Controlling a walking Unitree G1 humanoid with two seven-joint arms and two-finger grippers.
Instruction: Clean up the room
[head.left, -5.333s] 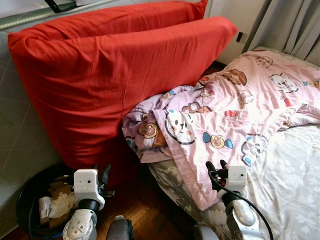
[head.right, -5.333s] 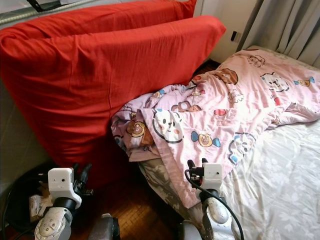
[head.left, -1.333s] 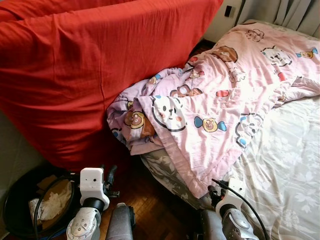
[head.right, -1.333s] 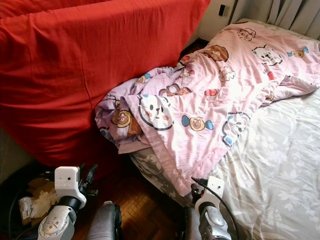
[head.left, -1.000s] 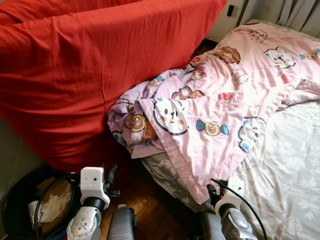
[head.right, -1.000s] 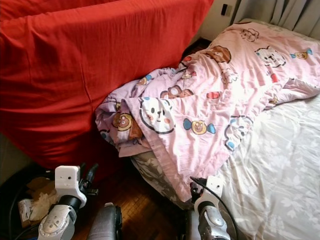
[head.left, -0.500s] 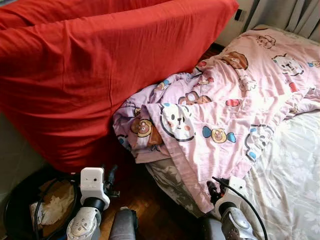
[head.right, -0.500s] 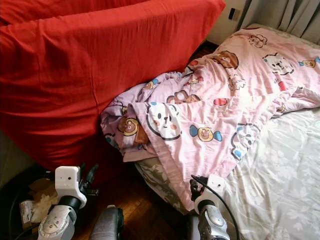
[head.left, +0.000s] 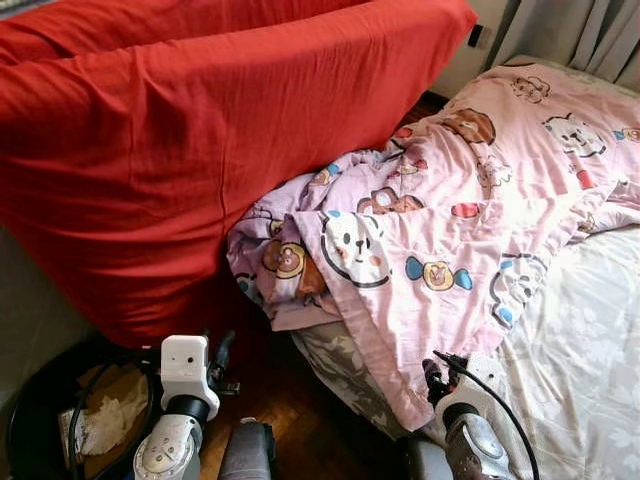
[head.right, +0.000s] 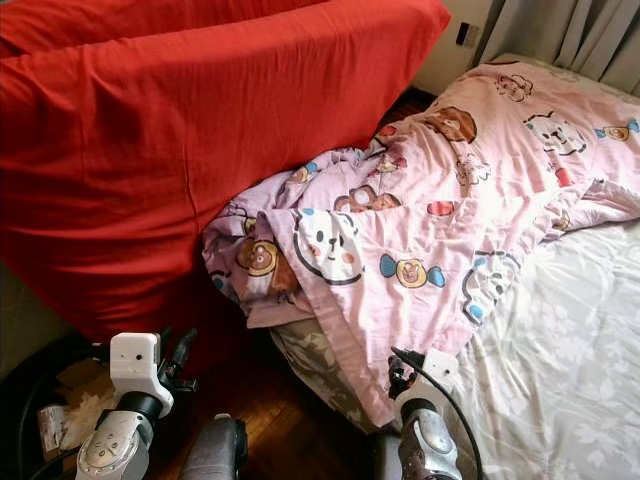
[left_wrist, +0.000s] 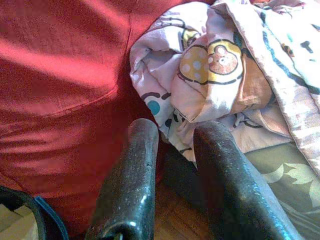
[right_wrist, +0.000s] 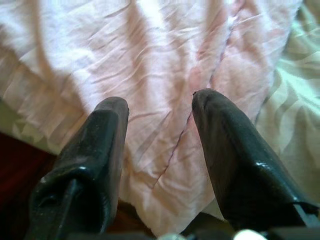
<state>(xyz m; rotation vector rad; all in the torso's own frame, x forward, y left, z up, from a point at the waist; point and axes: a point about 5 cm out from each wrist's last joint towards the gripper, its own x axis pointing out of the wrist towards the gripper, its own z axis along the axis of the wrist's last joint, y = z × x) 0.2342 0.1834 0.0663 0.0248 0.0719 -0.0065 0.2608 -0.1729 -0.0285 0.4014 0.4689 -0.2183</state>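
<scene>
From the head, the pink quilt (head.left: 450, 230) sprawls crumpled off the bed (head.left: 585, 360) against the red cushion (head.left: 200, 150), so tidying looks barely begun. Left wrist: left gripper (left_wrist: 172, 150), jaws narrowly parted and empty, faces the quilt's bunched end. Right wrist: right gripper (right_wrist: 160, 120), jaws wide, hovers over the quilt's corner.

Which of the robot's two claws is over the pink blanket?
The right claw, open above the pink cartoon blanket near its hanging corner. The left claw is over the floor beside the red cushion.
</scene>
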